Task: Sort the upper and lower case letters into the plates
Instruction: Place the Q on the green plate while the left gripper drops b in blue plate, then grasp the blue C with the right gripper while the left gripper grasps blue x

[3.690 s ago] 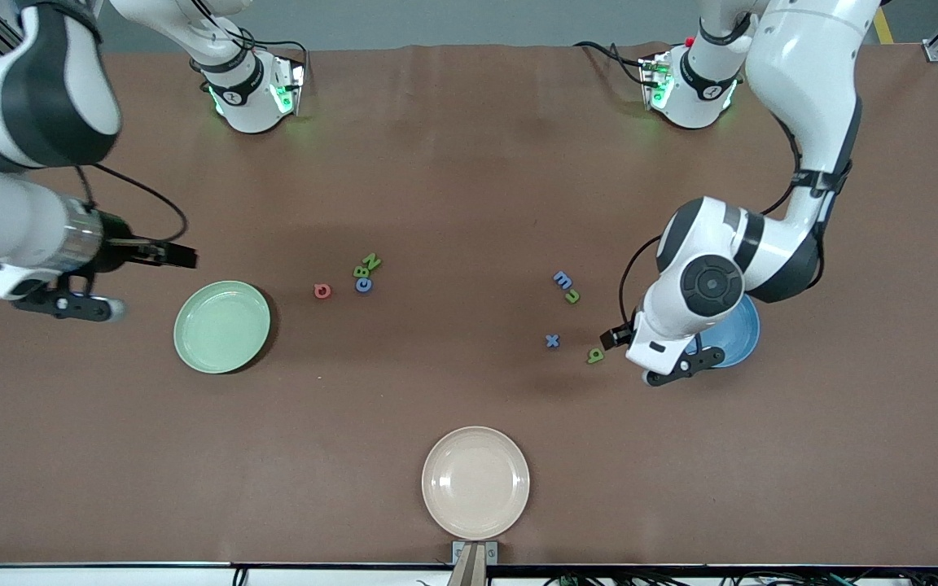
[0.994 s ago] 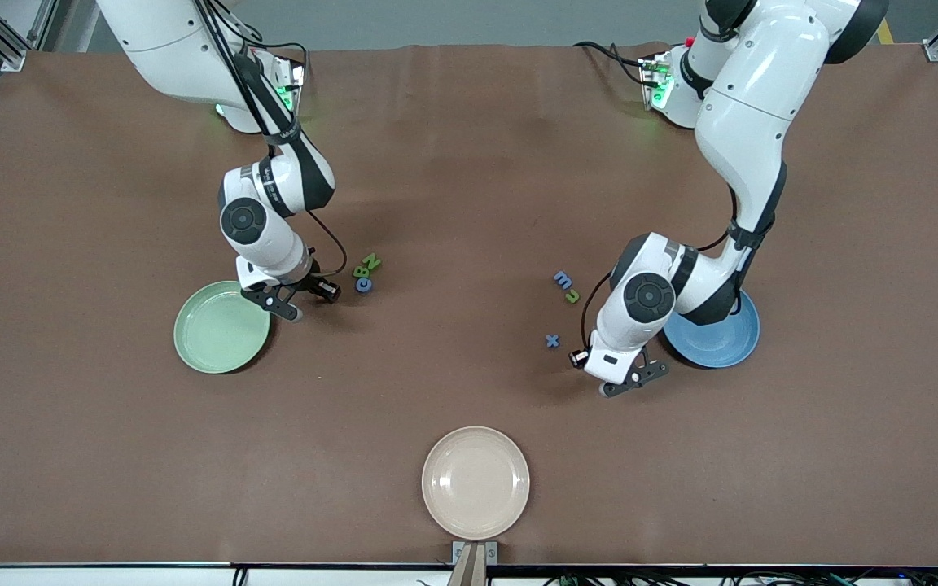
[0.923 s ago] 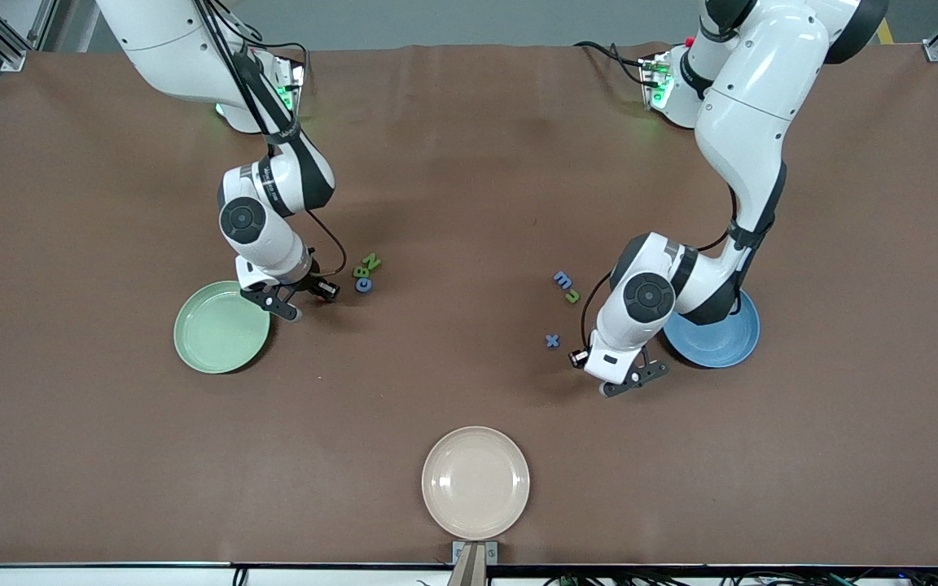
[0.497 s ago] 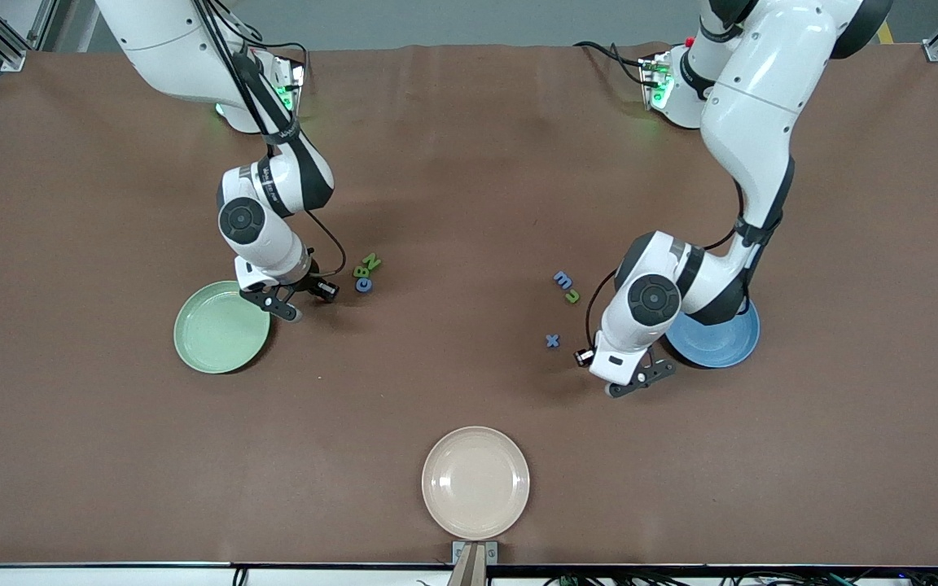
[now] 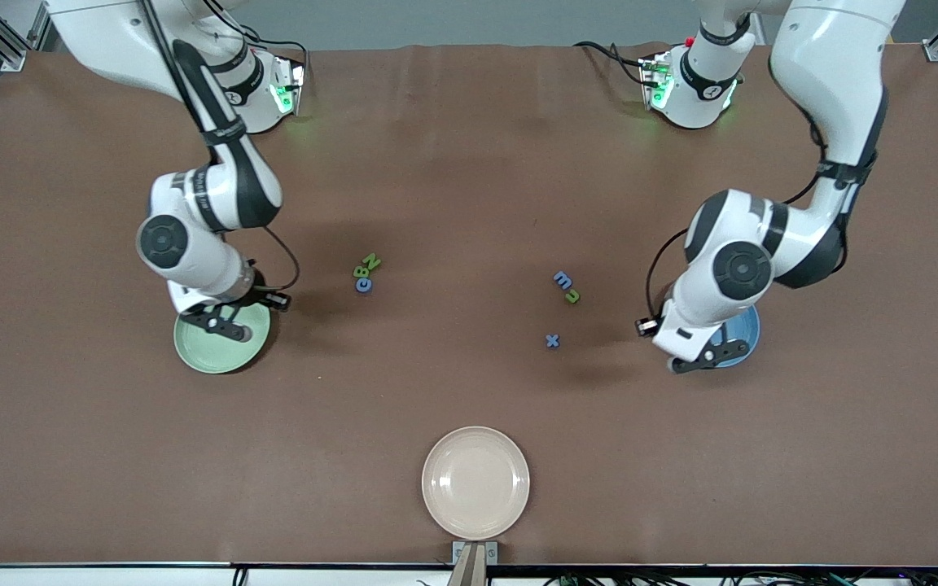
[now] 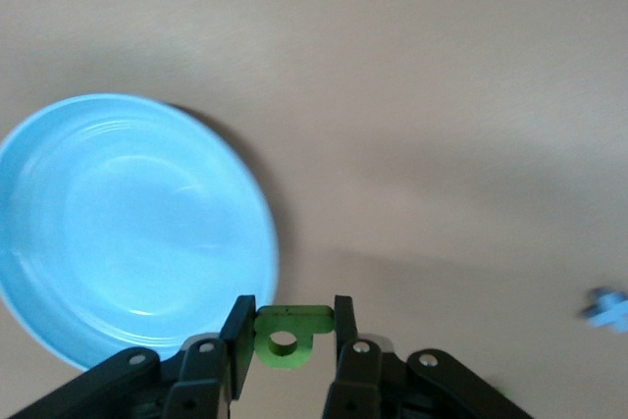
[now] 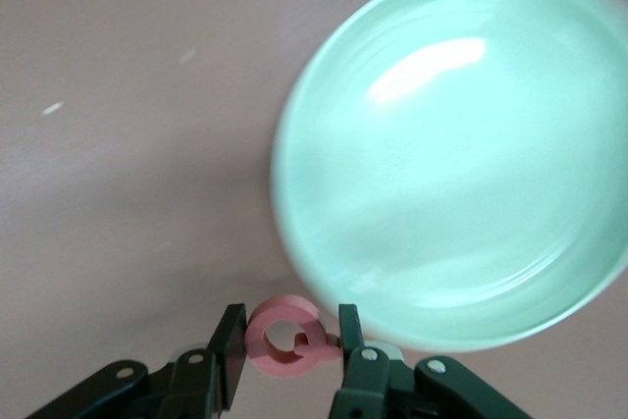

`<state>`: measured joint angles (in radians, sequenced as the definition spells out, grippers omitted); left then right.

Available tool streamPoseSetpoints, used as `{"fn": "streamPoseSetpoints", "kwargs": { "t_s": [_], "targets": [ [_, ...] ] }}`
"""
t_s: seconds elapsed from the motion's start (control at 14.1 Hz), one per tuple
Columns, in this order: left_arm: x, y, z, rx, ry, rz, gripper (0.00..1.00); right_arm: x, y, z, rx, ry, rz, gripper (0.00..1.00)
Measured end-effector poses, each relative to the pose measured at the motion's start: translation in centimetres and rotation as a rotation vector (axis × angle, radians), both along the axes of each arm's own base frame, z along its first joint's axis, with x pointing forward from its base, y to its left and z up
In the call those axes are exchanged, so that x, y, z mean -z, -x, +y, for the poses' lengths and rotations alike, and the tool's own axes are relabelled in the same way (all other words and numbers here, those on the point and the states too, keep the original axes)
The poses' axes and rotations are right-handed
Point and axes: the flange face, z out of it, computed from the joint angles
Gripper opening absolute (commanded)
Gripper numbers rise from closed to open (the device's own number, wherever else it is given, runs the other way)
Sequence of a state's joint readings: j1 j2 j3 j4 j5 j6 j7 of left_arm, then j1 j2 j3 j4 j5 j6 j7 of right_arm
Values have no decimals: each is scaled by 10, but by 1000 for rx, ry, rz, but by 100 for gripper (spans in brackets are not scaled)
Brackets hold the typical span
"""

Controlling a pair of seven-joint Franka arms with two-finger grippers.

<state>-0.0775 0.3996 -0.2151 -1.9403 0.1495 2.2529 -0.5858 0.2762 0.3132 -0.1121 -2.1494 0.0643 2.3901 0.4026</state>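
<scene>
Two grippers are up in the air, each clamped on one small letter. Starting at the right arm's end of the table, the right gripper (image 7: 285, 340) hangs over the rim of the mint green plate (image 5: 207, 352), at the edge of that plate toward the middle of the table. Its fingers (image 7: 228, 339) are drawn in close on a pink letter (image 7: 283, 338), which fills the narrow gap between them; in the right wrist view the plate lies just under and past the fingertips, with bare table beside it. In the front view the right gripper (image 5: 229, 313) covers part of the plate's rim.

Toward the middle of the table from that gripper, a cluster of three letters (image 5: 366, 273), green and blue, lies on the brown table (image 5: 469, 179), well apart from the gripper. Farther along sit a blue letter m (image 5: 563, 280) touching a green letter (image 5: 572, 297), and a blue x (image 5: 552, 341) nearer the front camera than both.

At the left arm's end, the left gripper (image 6: 286, 336) hangs over the table just beside the rim of the blue plate (image 6: 118, 233), on the plate's side toward the middle of the table. Its fingers (image 6: 238, 333) pinch a green letter (image 6: 287, 334) with a round hole in it. In the front view the left gripper (image 5: 693, 342) and its wrist hide much of the blue plate (image 5: 747, 334). The blue x lies well apart from this gripper, toward the table's middle.

A cream plate (image 5: 475, 482) sits at the table's edge nearest the front camera, well apart from both grippers.
</scene>
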Motion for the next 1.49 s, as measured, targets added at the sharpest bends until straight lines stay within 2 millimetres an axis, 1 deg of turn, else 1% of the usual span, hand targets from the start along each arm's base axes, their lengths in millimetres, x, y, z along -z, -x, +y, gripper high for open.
{"fn": "streamPoseSetpoints", "kwargs": {
  "t_s": [0.14, 0.21, 0.28, 0.35, 0.43, 0.64, 0.71, 0.78, 0.85, 0.92, 1.06, 1.21, 1.28, 1.42, 1.49],
  "targets": [
    [20, 22, 30, 62, -19, -33, 19, 2, -8, -48, -50, 14, -21, 2],
    [32, 33, 43, 86, -35, -37, 19, 5, -9, -67, -59, 14, -29, 2],
    [43, 42, 54, 110, -51, -33, 19, 11, -8, -81, -62, 15, -30, 2],
    [50, 48, 62, 127, -63, -30, 19, 18, -7, -89, -61, 17, -27, 2],
    [56, 52, 69, 144, -70, -29, 19, 26, -7, -91, -61, 19, -26, 2],
    [63, 57, 85, 188, -65, -21, 19, 50, -4, -93, -61, 24, -11, 5],
    [64, 58, 89, 199, -63, -18, 19, 55, -3, -92, -61, 25, -3, 9],
    [65, 58, 93, 202, -61, -17, 19, 58, -2, -92, -63, 25, 3, 27],
    [66, 59, 98, 208, -60, -14, 20, 60, -2, -90, -65, 24, 7, 71],
    [67, 59, 103, 218, -59, -10, 20, 60, -1, -89, -68, 23, 11, 100],
    [69, 61, 110, 236, -57, -2, 22, 60, -1, -86, -71, 21, 17, 100],
    [71, 61, 115, 239, -56, 2, 24, 56, -3, -80, -80, 17, 22, 100],
    [71, 62, 115, 239, -56, 3, 33, 50, -7, -74, -85, 13, 25, 100],
    [72, 62, 114, 241, -55, 6, 74, 29, -16, -55, -88, 3, 43, 100],
    [73, 62, 114, 243, -54, 6, 90, 17, -20, -40, -93, -9, 58, 100]
  ]
}}
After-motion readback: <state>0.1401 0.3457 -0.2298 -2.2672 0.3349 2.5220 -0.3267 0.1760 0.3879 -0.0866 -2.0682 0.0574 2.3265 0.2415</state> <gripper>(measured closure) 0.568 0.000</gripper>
